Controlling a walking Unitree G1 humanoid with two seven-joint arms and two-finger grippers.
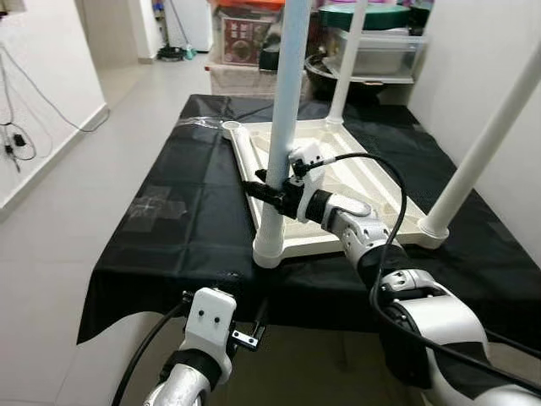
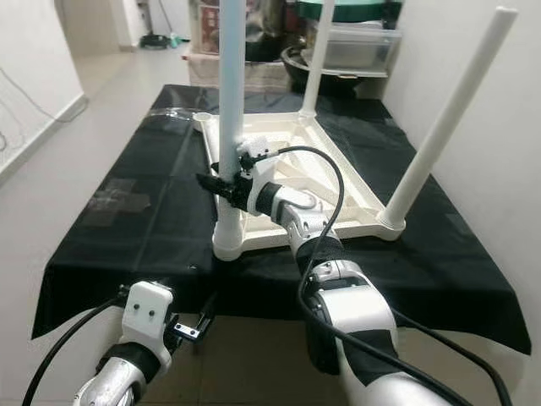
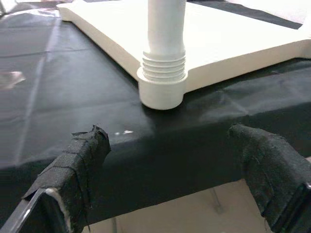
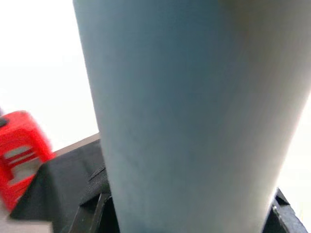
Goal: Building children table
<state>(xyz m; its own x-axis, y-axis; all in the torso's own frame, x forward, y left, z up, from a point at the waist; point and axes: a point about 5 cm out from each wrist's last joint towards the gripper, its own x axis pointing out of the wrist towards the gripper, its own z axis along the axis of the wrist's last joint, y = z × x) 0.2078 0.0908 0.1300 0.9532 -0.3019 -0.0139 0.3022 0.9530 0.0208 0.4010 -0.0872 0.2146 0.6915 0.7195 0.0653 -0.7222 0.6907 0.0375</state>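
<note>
My right gripper (image 1: 269,188) was closed around the nearest leg (image 1: 283,127), its black fingers clamped on both sides of the white tube a little above the corner socket (image 1: 268,251). In the right wrist view this leg (image 4: 189,116) stood very close in front of the camera, with the dark pads at its base and something red at the side, which I could not identify.

The children table top (image 1: 355,182) lay upside down on the black cloth (image 1: 186,228) that covered the work table. The held leg stood upright in the near corner on my left side. In the left wrist view I saw several screw threads (image 3: 164,66) of this leg above the socket.

Two more legs were standing: one at the near corner on my right (image 1: 482,148), leaning a little outward, and one at the far corner (image 1: 347,63). The fourth socket (image 1: 231,126), at the far corner on my left, had no leg.

My left gripper (image 3: 180,160) was at the near edge of the cloth, its fingers (image 3: 80,160) apart and holding nothing.

Behind the table stood storage boxes (image 1: 376,51), and cables (image 1: 21,127) hung along the wall on my left.
</note>
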